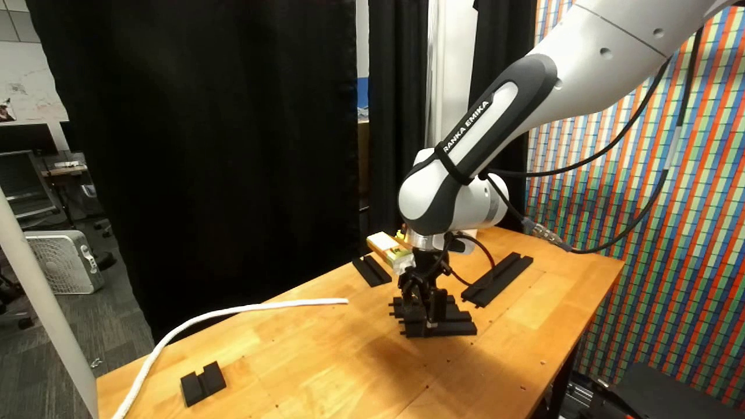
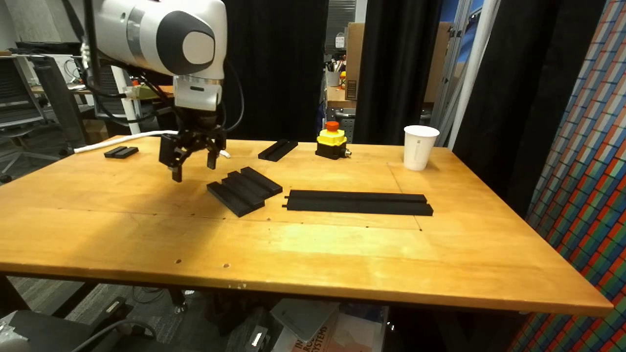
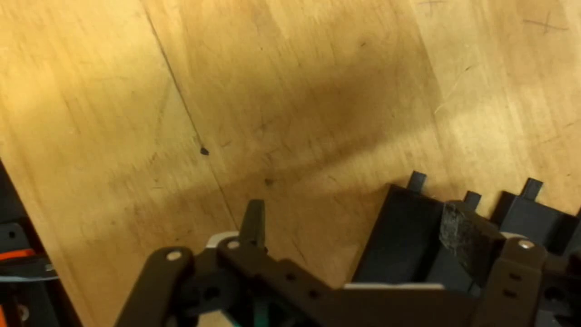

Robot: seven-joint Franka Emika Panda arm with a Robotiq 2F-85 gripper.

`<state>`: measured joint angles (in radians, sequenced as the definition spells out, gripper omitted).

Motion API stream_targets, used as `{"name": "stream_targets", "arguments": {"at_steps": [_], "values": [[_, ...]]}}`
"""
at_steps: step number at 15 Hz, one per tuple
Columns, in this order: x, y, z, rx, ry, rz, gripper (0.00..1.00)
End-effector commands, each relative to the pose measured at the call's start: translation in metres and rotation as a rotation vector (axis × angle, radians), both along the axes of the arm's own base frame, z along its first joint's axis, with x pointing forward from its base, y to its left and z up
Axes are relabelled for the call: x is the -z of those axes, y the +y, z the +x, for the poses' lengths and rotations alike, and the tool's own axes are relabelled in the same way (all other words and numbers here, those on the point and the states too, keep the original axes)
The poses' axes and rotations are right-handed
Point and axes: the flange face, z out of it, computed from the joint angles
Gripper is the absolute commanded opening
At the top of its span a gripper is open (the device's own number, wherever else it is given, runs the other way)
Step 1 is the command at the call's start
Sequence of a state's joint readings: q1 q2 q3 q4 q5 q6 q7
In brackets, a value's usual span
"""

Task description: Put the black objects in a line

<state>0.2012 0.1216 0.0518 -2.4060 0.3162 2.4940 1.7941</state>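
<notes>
Several flat black bars lie on the table. A cluster of bars side by side, slightly staggered, shows in both exterior views (image 1: pixel 457 329) (image 2: pixel 237 198). A long grooved black strip lies beside it (image 1: pixel 499 280) (image 2: pixel 357 202). Another black piece lies farther back (image 2: pixel 278 150) (image 1: pixel 371 270), and a short one lies apart near the white cable (image 1: pixel 202 384) (image 2: pixel 121 152). My gripper (image 2: pixel 194 167) is open and empty, pointing down above the table beside the cluster. In the wrist view (image 3: pixel 361 229), one finger overlaps the cluster's bars (image 3: pixel 399 236); the other is over bare wood.
A white cable (image 1: pixel 244 310) lies along the table's edge. A yellow and black emergency stop with a red button (image 2: pixel 332 140) and a white paper cup (image 2: pixel 419 147) stand at the back of the table. Black curtains (image 1: pixel 198 145) hang beyond the table.
</notes>
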Motion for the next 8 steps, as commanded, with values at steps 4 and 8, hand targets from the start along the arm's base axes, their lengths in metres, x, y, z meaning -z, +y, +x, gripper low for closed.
{"name": "stream_targets", "arguments": {"at_steps": [4, 8], "values": [[0.0, -0.011, -0.031, 0.054, -0.039, -0.104, 1.0], [0.011, -0.026, -0.033, 0.063, -0.042, -0.118, 1.0]]}}
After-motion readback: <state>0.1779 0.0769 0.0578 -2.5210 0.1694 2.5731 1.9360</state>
